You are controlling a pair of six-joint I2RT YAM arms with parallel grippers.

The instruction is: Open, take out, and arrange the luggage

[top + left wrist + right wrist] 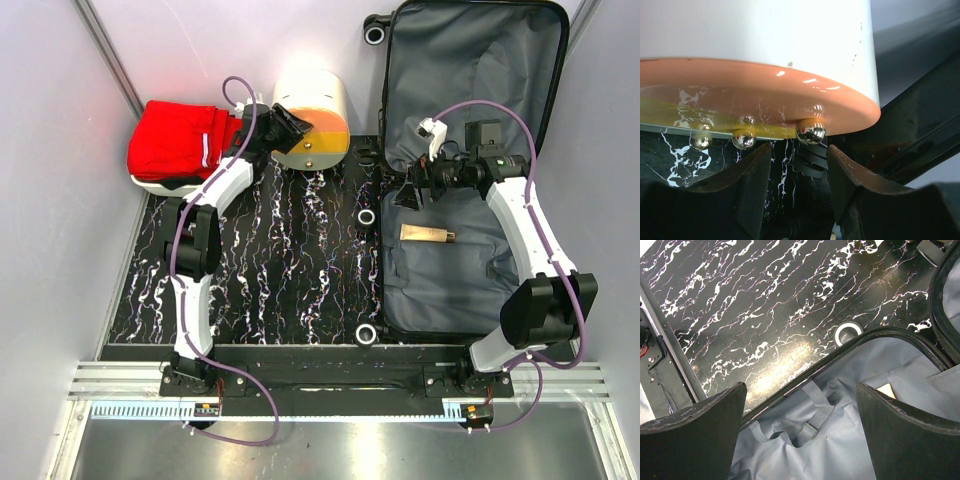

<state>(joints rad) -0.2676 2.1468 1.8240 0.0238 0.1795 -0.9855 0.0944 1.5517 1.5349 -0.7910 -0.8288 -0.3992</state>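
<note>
The luggage (470,70) lies open on the right, its grey lining facing up, and a tan tube (428,234) rests in the near half. My right gripper (408,192) hovers open over the luggage's left rim. In the right wrist view, the gripper (801,385) has nothing between its fingers, and the lining (850,450) and a grey strap (812,427) lie below. My left gripper (285,128) is at the front of the cream-and-orange cylindrical box (312,115). In the left wrist view, that gripper (799,150) is open just short of the box (765,55) and its chrome drawer knobs (810,131).
A red garment (180,140) lies on a white tray (150,184) at the far left. Luggage wheels (367,217) stick out over the black marbled table (280,270). Grey walls close in on both sides.
</note>
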